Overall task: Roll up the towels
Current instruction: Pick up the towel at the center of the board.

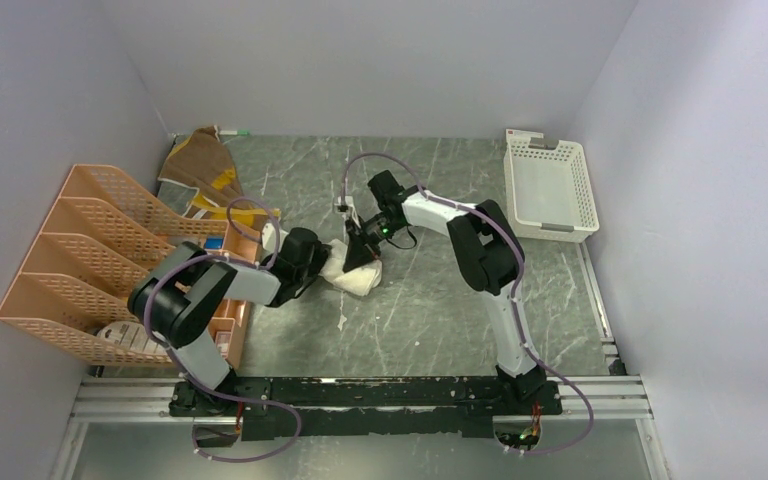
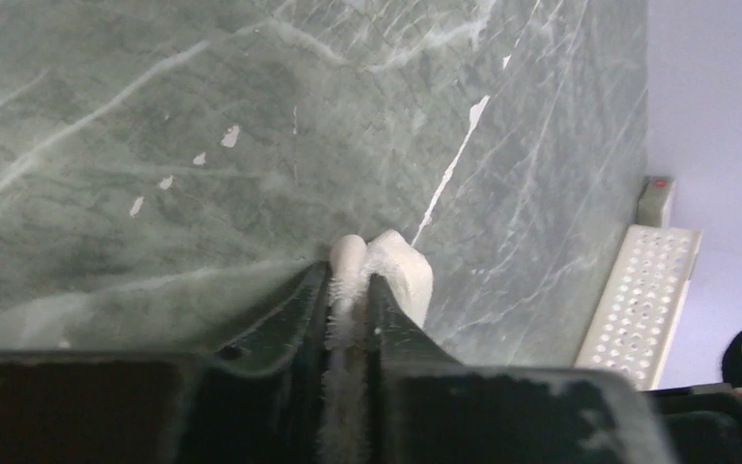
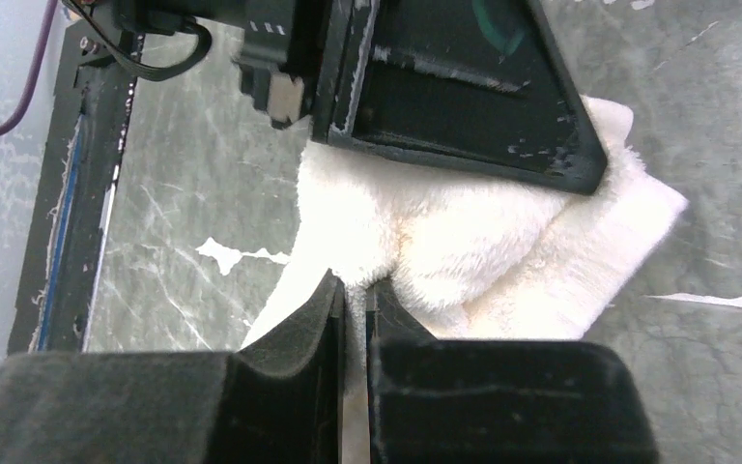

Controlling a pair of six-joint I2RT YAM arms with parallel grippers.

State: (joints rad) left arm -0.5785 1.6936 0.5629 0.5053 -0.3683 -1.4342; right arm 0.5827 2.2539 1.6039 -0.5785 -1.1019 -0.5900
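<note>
Cream-white towel (image 1: 355, 275) bunched at the middle of the bench (image 1: 430, 310), pinched from both sides: left hand (image 2: 350, 280) clenched on a fold at 9 o'clock, right hand (image 3: 356, 295) clamped on an edge at 12 o'clock. Thick, fluffy terry, soft and springy, folded in loose layers, so likely to slip or unfurl. Hold both grips firm, turn the edge over evenly, press the roll against the smooth, marbled, stone-look surface. Brown towel (image 1: 205, 160) with mustard patches crumpled at 10 o'clock, not yet rolled.
</note>
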